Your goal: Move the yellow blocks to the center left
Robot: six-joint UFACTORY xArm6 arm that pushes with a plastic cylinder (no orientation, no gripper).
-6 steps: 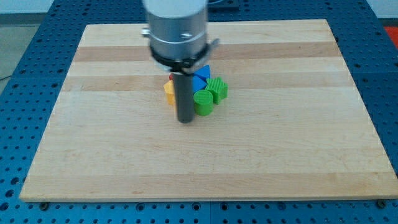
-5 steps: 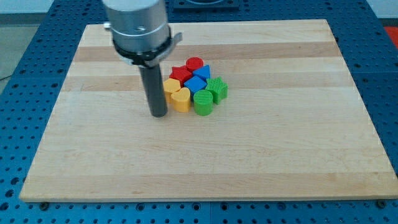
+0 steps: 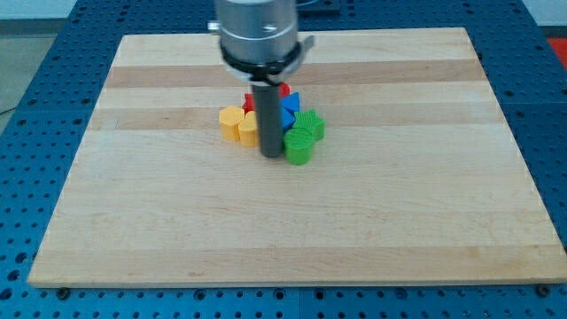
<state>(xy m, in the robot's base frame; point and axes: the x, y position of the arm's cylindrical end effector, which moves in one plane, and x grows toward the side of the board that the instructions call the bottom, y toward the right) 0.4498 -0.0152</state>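
Two yellow blocks sit side by side just left of the board's middle: one (image 3: pixel 231 122) further left, the other (image 3: pixel 248 129) touching the rod's left side. My tip (image 3: pixel 271 156) rests on the board just right of them, with the green block (image 3: pixel 299 147) right beside it. The rod hides part of the cluster behind it. A second green block (image 3: pixel 310 125), blue blocks (image 3: pixel 289 105) and two red blocks (image 3: pixel 250 105) crowd at the rod's right and behind it.
The wooden board (image 3: pixel 133 221) lies on a blue perforated table (image 3: pixel 35 106). The arm's grey cylindrical body (image 3: pixel 257 31) hangs over the board's upper middle.
My tip has moved from left of the yellow blocks to their right. The yellow blocks now lie a little further left, apart from the green and blue blocks.
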